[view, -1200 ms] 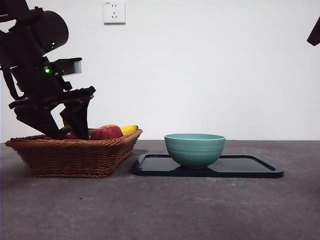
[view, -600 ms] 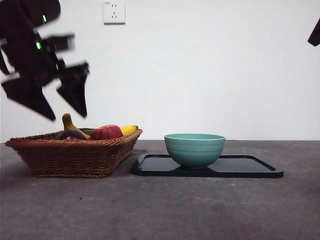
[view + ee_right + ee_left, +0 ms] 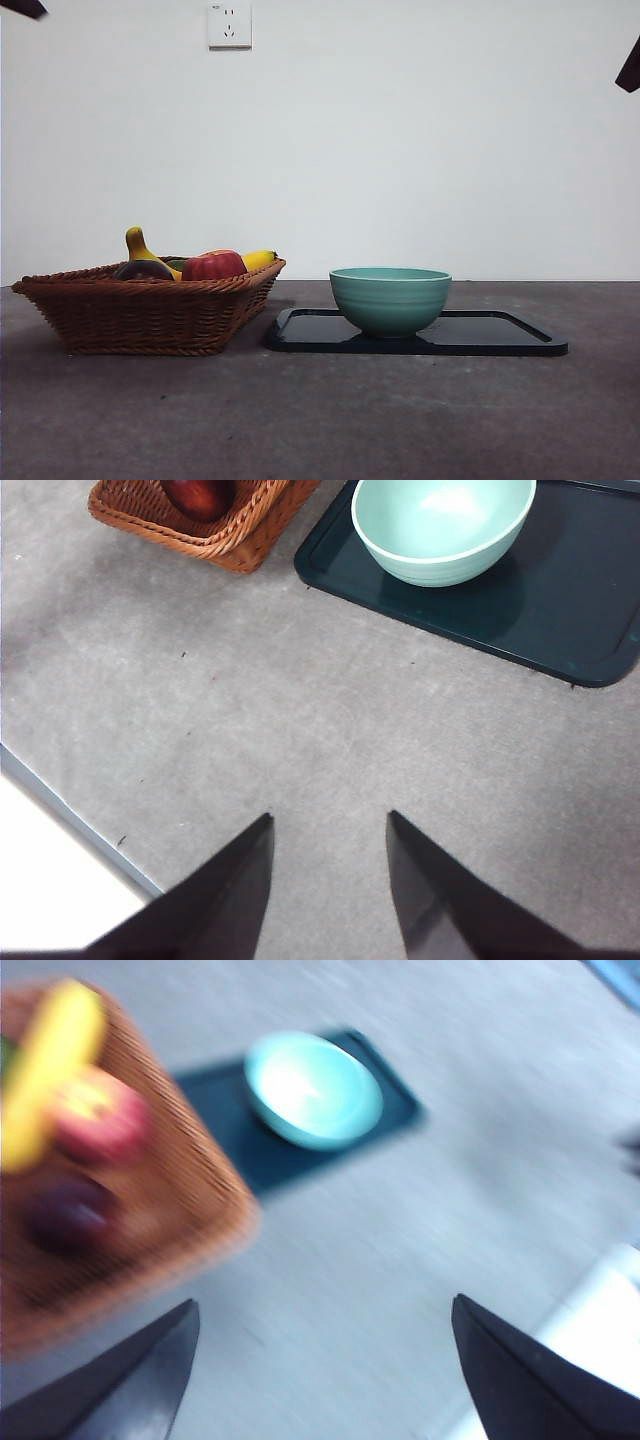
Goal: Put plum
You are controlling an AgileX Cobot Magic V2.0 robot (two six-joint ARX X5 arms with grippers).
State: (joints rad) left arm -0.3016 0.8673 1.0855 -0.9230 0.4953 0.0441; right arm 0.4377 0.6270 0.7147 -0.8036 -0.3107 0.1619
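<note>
Sitting in basket: plum (image 3: 143, 269) lies dark and glossy in the wicker basket (image 3: 150, 315), next to the red apple (image 3: 213, 266) and the yellow banana (image 3: 142, 250); blurred dark blob in left wrist view.
surroundings: grey bench (image 3: 320, 410), white wall, wall socket (image 3: 229, 24) high up; nothing stands between basket and bowl.
containers: basket holds plum, apple, banana, plus a second yellow tip at the far right rim; bowl (image 3: 390, 299) stands on the tray (image 3: 500, 335), inside looks bare in both wrist views.
tray: dark, flat, rounded corners, raised lip, just beside the basket's right edge; touching or not, cannot tell.
materials: basket is woven brown wicker with slanted walls; bowl is teal, ribbed outside, smooth rim; bench surface matte and speckled.
left end effector (image 3: 320, 1360): high above the bench, jaws spread wide, nothing between them; view is motion-blurred.
right end effector (image 3: 328, 880): above bare bench near its edge, jaws apart with a gap, holding nothing.
front view: only black tips at both top corners.
</note>
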